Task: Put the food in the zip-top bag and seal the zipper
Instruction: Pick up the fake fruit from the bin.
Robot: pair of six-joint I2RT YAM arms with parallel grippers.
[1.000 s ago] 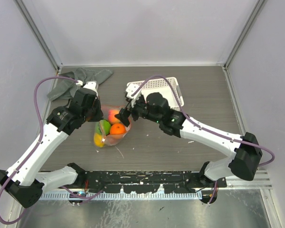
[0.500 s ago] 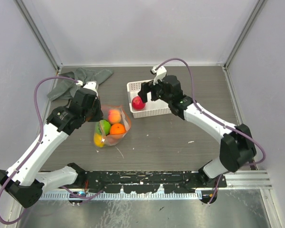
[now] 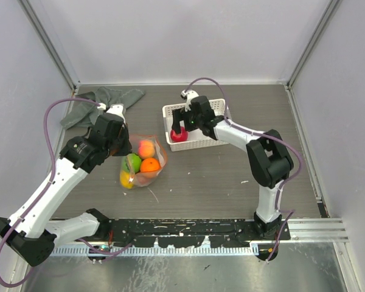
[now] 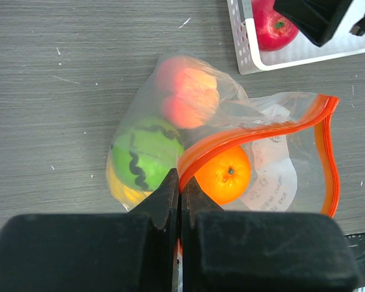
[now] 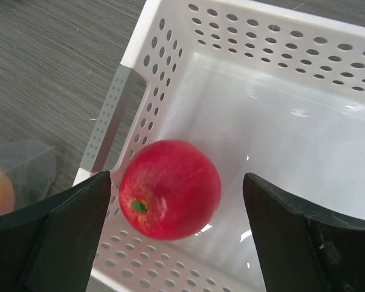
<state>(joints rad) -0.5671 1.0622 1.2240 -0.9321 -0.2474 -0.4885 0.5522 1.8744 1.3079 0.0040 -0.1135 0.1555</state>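
The clear zip-top bag (image 3: 147,161) lies on the table with its mouth open. It holds a peach fruit (image 4: 185,91), a green fruit (image 4: 145,153), an orange fruit (image 4: 226,174) and a yellow one (image 3: 126,179). My left gripper (image 4: 181,185) is shut on the orange-red zipper strip (image 4: 255,131) at the bag's mouth edge. A red apple (image 5: 170,188) lies in the white lattice basket (image 5: 170,61). My right gripper (image 5: 177,210) is open just above the apple, one finger on each side, not touching it. It also shows in the top view (image 3: 181,126).
A grey cloth (image 3: 100,100) lies crumpled at the back left. The basket (image 3: 216,125) stands at the back centre, right of the bag. The grey walls close in on three sides.
My right gripper has moved from the bag's mouth back to the basket and come down over the red apple. The left gripper and the bag have stayed still.
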